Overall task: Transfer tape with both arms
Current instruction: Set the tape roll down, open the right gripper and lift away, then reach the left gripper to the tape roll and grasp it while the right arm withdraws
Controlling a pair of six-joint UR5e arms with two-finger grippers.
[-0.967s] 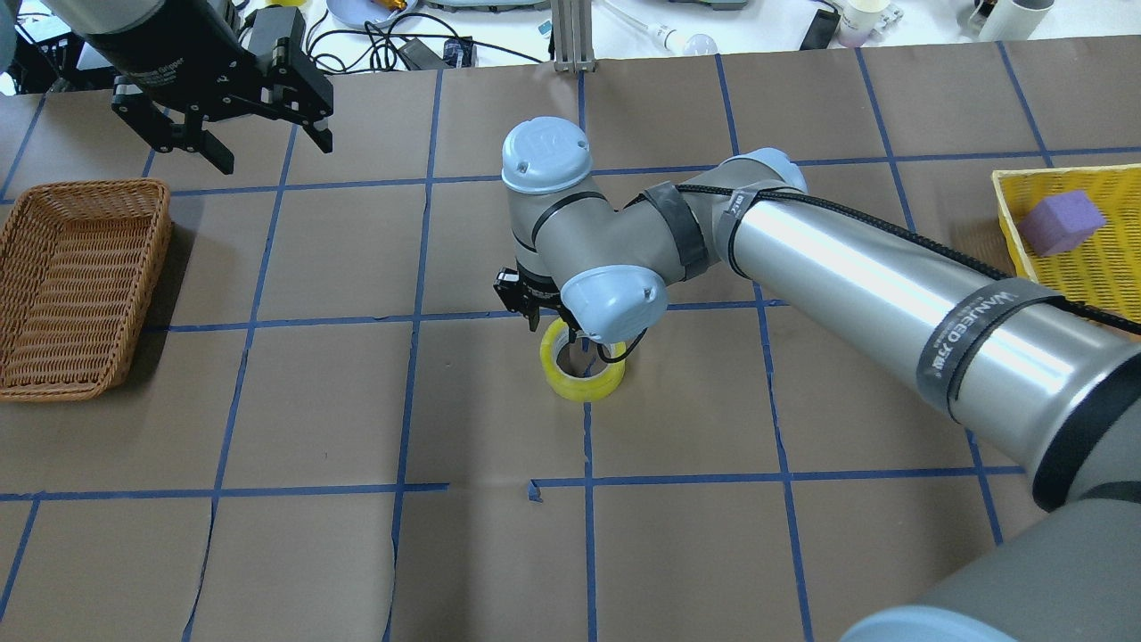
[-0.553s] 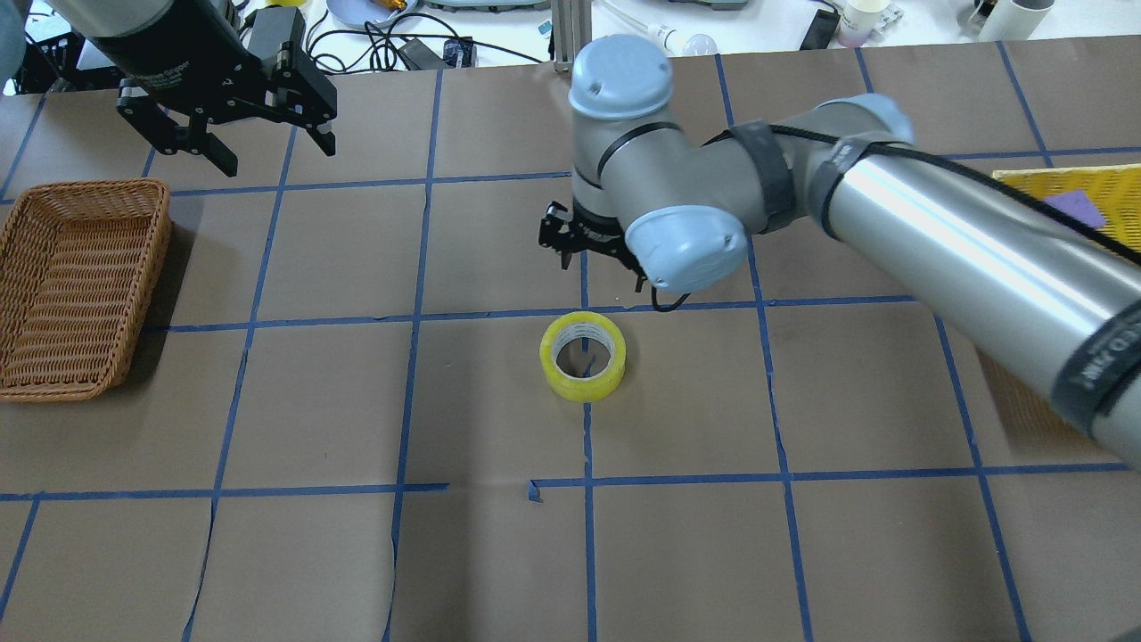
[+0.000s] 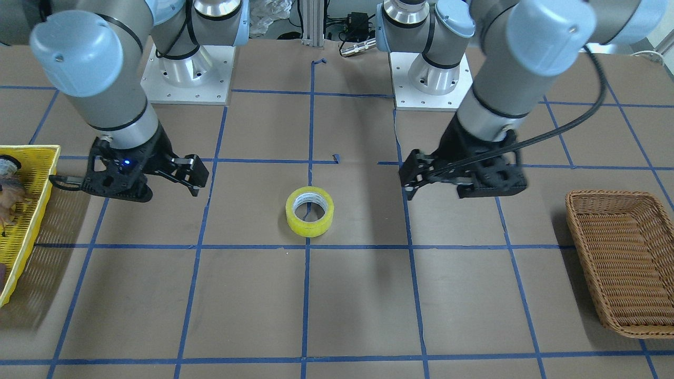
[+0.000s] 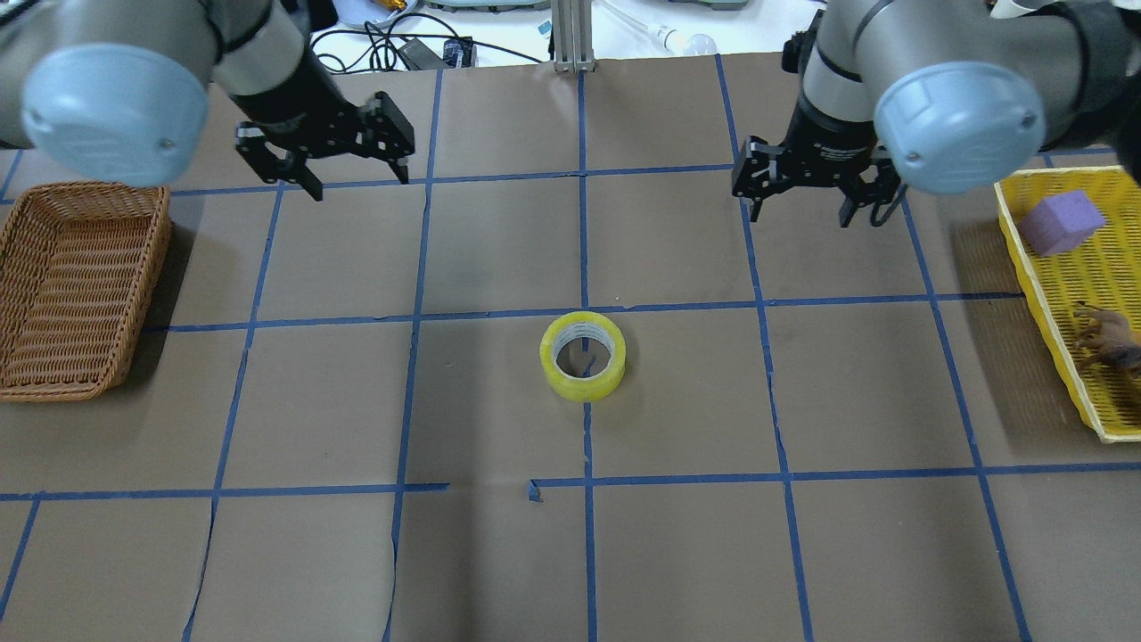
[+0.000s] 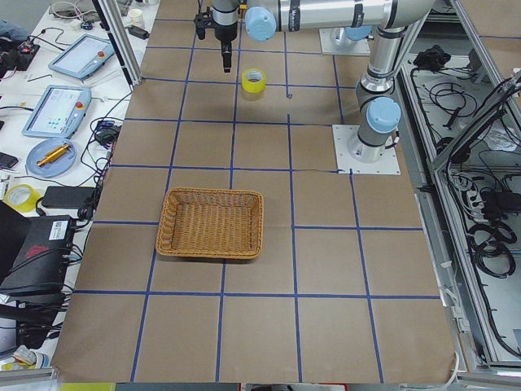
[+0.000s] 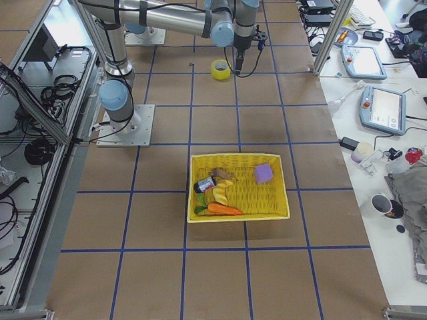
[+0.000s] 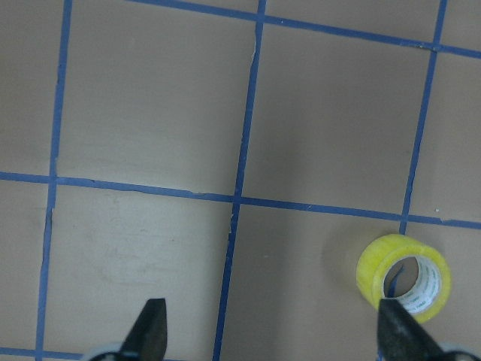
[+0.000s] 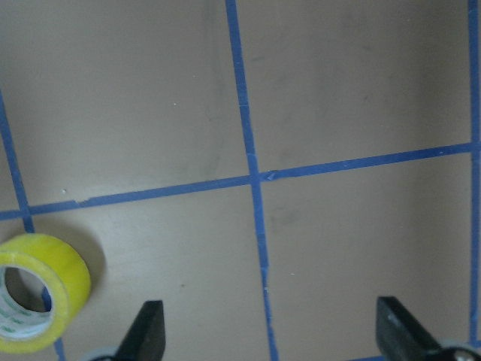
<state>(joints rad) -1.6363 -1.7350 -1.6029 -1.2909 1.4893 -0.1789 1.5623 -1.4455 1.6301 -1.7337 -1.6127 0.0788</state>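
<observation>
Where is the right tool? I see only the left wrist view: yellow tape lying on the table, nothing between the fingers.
Observer: The right tool hangs open and empty, raised, on the tape's other side from the left tool.
Operator: Is there anywhere to drop the tape?
Observer: An empty wicker basket sits on the robot's left.
Operator: And on its right?
Observer: A yellow tray holds a purple block and other small items.
</observation>
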